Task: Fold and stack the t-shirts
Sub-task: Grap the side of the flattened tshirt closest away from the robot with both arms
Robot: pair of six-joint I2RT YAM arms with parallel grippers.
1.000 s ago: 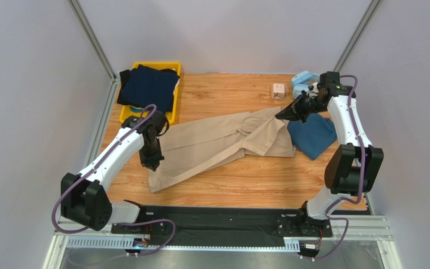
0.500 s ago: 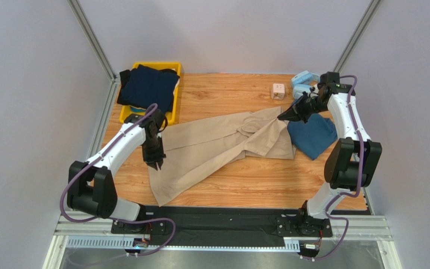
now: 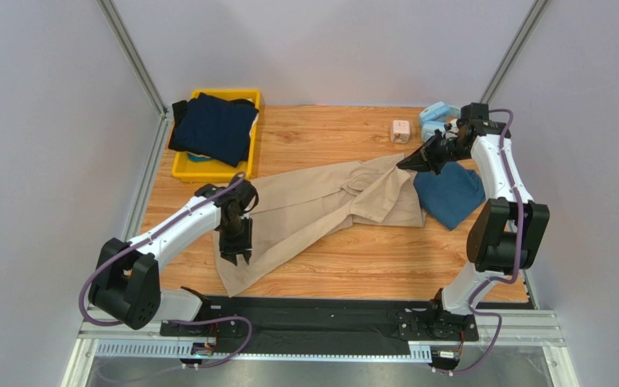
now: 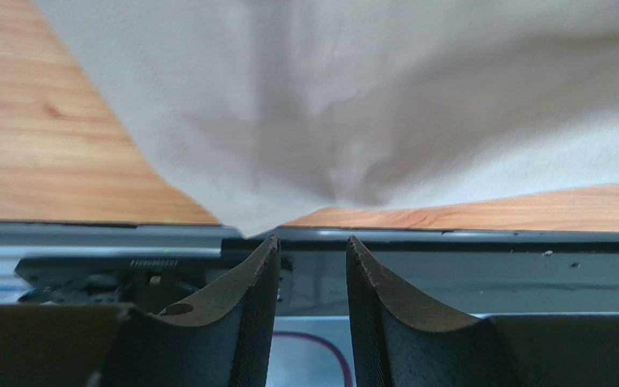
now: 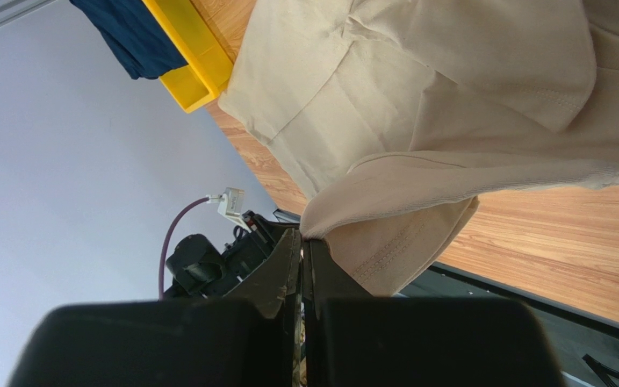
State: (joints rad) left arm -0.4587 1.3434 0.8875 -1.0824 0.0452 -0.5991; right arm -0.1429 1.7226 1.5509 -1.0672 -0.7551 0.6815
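View from above of a wooden desk with two white robot arms mounted at its near, 6 o'clock edge.

A large beige t-shirt lies stretched in a long slant across the middle of the desk, from about 7 o'clock up toward 2 o'clock. It is rumpled and unfolded.

The left pincer points down over the shirt's lower end at about 7 o'clock. In the left wrist view, its two dark fingers stand apart with a clear gap and nothing between them. A corner of the beige cloth ends just beyond the fingertips.

The right pincer is at about 2 o'clock. Its jaws are pressed together on the shirt's upper edge, and the right wrist view shows a fold of beige fabric caught at the tips and lifted off the desk.

A teal-blue t-shirt lies bunched at 3 o'clock, touching the beige one and partly under the right arm.

A dark navy t-shirt sits roughly folded in a yellow tray at 10 o'clock, draped over its left rim.

Light-blue headphones and a small white cube rest near the far edge at 1 o'clock.
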